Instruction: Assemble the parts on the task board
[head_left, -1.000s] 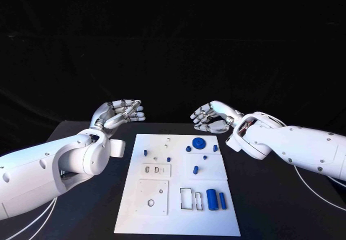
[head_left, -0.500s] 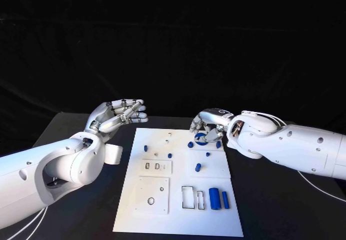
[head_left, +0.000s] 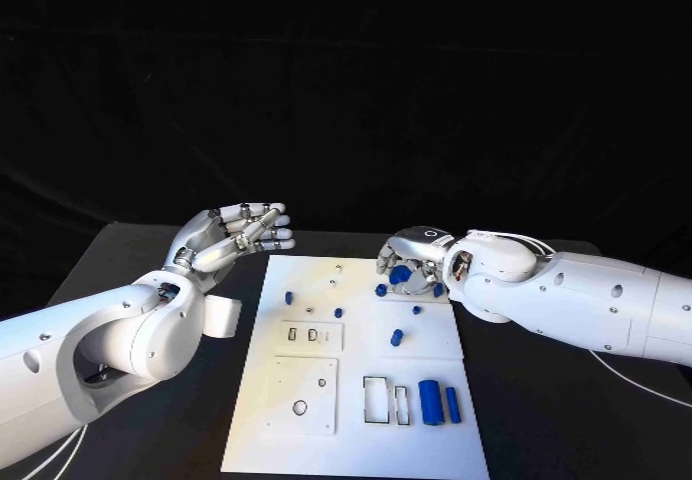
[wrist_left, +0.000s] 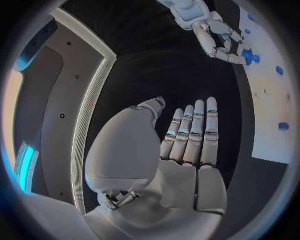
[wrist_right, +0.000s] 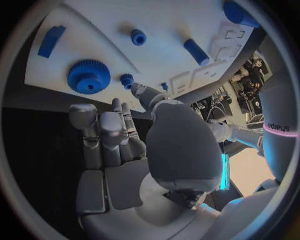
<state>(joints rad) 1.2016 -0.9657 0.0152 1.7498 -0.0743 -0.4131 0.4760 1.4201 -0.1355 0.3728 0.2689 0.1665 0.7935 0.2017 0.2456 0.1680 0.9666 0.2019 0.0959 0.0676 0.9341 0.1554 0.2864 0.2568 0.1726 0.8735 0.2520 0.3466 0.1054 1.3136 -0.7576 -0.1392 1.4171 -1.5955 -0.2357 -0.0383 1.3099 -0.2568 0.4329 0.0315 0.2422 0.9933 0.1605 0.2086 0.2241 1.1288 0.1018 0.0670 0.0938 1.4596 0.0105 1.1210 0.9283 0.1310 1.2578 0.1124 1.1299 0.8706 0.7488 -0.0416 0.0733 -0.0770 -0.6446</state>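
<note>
The white task board (head_left: 361, 440) lies in the middle of the black table. A blue gear (head_left: 400, 274) sits near its far right corner, with a smaller blue part (head_left: 381, 290) beside it. My right hand (head_left: 414, 258) hovers over the gear, fingers pointing down around it and holding nothing. In the right wrist view the right hand (wrist_right: 119, 145) reaches toward the gear (wrist_right: 89, 76) with a gap between them. My left hand (head_left: 234, 235) is raised off the board's far left corner, palm sideways, fingers apart and empty. The left wrist view shows the left hand (wrist_left: 187, 145) flat.
Small blue pegs (head_left: 395, 337) are scattered over the board's middle. A thick blue cylinder (head_left: 428, 399) and a thin one (head_left: 453, 404) lie near its right front, beside rectangular recesses (head_left: 374, 397). Two square slotted plates (head_left: 304, 394) take the left side. Black table (head_left: 548, 420) surrounds the board.
My right hand has come down and toward the board, from above the far right corner to just over the blue gear. My left hand's fingers have barely moved.
</note>
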